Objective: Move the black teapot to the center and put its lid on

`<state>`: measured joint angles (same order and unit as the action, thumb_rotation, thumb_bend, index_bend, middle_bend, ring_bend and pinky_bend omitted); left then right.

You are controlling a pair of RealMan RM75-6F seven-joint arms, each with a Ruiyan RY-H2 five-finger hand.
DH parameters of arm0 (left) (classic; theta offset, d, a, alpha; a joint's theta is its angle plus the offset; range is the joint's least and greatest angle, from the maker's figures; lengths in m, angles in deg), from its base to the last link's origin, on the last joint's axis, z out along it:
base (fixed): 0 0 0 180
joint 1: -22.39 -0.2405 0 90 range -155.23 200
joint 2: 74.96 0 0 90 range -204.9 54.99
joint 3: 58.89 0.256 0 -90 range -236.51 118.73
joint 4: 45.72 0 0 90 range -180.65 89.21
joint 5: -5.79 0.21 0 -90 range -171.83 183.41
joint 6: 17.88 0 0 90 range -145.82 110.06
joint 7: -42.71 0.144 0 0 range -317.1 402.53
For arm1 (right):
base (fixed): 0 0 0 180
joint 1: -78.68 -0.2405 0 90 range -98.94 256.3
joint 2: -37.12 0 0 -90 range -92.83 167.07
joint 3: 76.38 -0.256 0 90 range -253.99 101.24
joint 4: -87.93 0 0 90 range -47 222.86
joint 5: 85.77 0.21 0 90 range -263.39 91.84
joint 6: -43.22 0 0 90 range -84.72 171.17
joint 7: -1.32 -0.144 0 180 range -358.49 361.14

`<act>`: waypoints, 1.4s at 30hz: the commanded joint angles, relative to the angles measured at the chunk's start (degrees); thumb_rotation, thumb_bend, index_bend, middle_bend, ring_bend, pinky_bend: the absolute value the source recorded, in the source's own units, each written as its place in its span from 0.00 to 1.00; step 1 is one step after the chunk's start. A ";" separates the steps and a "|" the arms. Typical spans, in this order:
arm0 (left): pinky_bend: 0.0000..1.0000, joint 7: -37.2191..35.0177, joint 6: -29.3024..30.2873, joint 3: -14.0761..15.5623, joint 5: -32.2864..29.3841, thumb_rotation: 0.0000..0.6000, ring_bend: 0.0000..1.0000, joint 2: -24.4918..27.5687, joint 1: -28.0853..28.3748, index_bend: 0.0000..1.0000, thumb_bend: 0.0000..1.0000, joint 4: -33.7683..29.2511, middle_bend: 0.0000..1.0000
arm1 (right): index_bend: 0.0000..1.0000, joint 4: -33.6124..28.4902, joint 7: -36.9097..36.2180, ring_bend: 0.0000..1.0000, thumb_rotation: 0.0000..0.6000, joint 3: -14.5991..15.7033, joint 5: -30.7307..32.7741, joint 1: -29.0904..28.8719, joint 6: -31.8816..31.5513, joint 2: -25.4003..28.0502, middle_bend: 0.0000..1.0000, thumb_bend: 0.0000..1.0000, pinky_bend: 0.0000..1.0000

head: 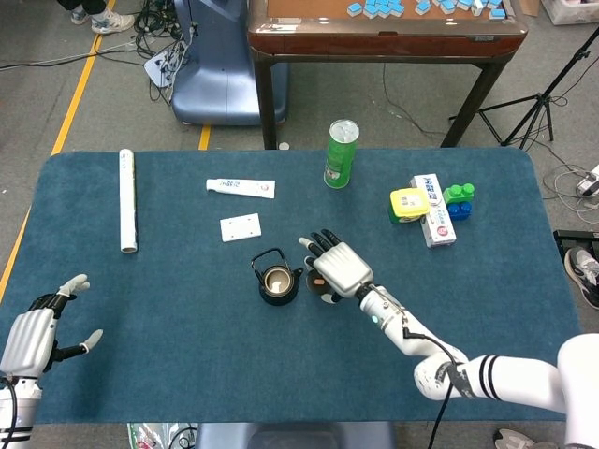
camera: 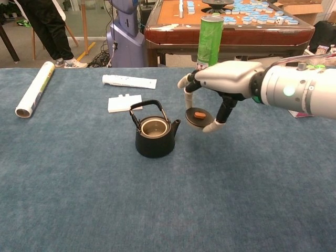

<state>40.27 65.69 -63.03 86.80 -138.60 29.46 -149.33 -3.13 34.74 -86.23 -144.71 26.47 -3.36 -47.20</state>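
Observation:
The black teapot (camera: 155,136) (head: 277,279) stands upright near the middle of the blue table, its mouth uncovered and its handle raised. My right hand (camera: 223,84) (head: 335,268) holds the black lid (camera: 197,117) with its brown knob between thumb and fingers, lifted off the cloth just right of the pot's spout. In the head view the lid is mostly visible beside the hand. My left hand (head: 36,332) hovers with fingers spread at the table's near left corner, holding nothing.
Behind the teapot lie a white card (camera: 124,102) and a white tube (camera: 129,81). A green can (camera: 209,42) stands at the back, a paper roll (camera: 34,88) far left. A yellow tub (head: 408,205), white box (head: 431,210) and toy blocks (head: 458,200) sit back right.

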 commanded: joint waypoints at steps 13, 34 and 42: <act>0.20 -0.49 0.62 0.45 0.56 1.00 0.27 0.76 -0.98 0.15 0.19 -0.38 0.24 | 0.47 1.73 8.69 0.00 1.00 -1.90 12.56 -9.97 1.13 -3.94 0.11 0.27 0.00; 0.20 -2.23 1.31 0.59 0.79 1.00 0.27 1.21 -2.20 0.15 0.19 0.55 0.24 | 0.47 8.17 12.57 0.00 1.00 0.69 19.16 -17.69 0.16 -9.95 0.11 0.27 0.00; 0.20 -2.40 1.55 0.53 0.81 1.00 0.27 1.25 -2.51 0.15 0.19 0.58 0.24 | 0.47 8.91 12.84 0.00 1.00 1.40 20.41 -18.69 -0.36 -10.68 0.11 0.27 0.00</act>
<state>37.87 67.23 -62.50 87.61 -137.36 26.95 -148.75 5.72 47.56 -84.90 -124.42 7.87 -3.67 -57.81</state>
